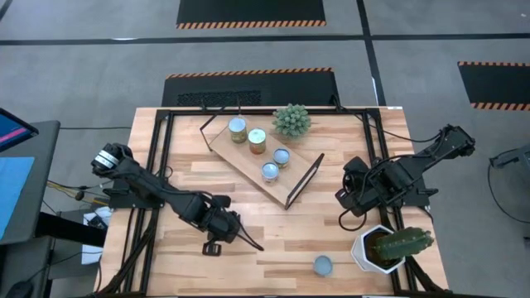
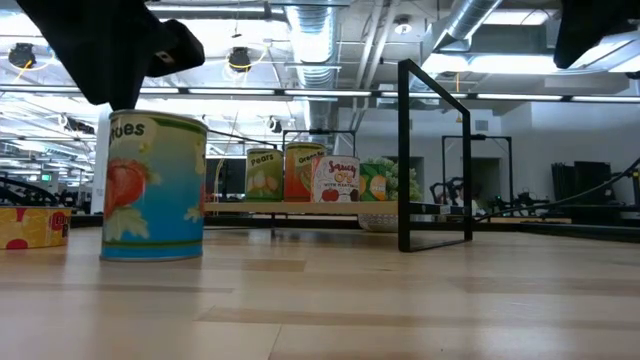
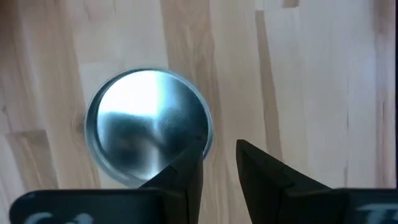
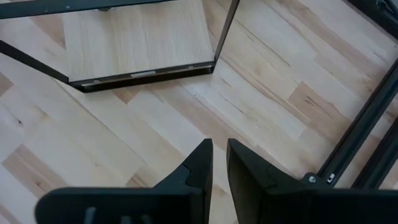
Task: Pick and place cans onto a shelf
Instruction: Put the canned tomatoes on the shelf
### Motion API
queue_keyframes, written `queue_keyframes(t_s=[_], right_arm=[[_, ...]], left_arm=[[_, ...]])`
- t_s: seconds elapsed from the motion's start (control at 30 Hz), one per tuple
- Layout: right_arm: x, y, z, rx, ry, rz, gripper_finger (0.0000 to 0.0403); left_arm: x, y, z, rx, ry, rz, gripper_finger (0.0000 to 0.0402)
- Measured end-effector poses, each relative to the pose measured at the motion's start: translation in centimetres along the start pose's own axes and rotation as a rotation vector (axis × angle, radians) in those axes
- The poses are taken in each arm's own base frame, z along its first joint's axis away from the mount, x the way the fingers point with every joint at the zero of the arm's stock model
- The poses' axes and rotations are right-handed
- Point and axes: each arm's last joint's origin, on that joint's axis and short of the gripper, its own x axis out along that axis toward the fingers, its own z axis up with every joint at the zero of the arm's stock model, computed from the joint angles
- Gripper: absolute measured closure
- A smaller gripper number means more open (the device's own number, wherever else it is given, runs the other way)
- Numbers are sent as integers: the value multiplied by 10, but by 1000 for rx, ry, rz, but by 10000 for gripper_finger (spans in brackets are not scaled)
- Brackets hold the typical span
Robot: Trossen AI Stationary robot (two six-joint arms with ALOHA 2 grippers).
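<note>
My left gripper (image 1: 217,234) hovers over an upright can with a silvery top (image 3: 146,127), at the table's near left. The gap between its fingers (image 3: 219,152) is narrow, and they stand beside the can's rim, not around it. In the low view this can (image 2: 155,185) has a tomato label and stands on its base under the dark arm. From above, the gripper hides it. Several cans (image 1: 257,141) stand upright on the wooden shelf (image 1: 248,172). One pale-blue-topped can (image 1: 323,265) stands near the front edge. My right gripper (image 1: 341,199) is slightly open and empty (image 4: 219,149), right of the shelf.
A green plant (image 1: 291,120) stands behind the shelf. A white pot with a cactus (image 1: 389,247) stands at the near right, close to my right arm. The shelf's black frame end (image 4: 224,31) lies ahead of my right gripper. A yellow object (image 2: 30,228) shows at the low view's left.
</note>
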Motion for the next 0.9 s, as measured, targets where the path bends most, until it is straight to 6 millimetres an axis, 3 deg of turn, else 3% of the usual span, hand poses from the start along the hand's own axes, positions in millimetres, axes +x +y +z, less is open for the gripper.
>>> queue_keyframes(t_s=[0.4,0.57,0.67,0.9], right_arm=[[0,0,0,-17,-1,0,331],[0,0,0,-19,-1,-1,331],[0,0,0,-23,-2,-1,331],[0,0,0,-27,-3,-1,331]], left_arm=[[12,3,-6,17,-55,114,323],[15,16,-3,-6,-113,336,384],[14,27,1,-55,-124,374,398],[-18,46,27,-43,-165,401,401]])
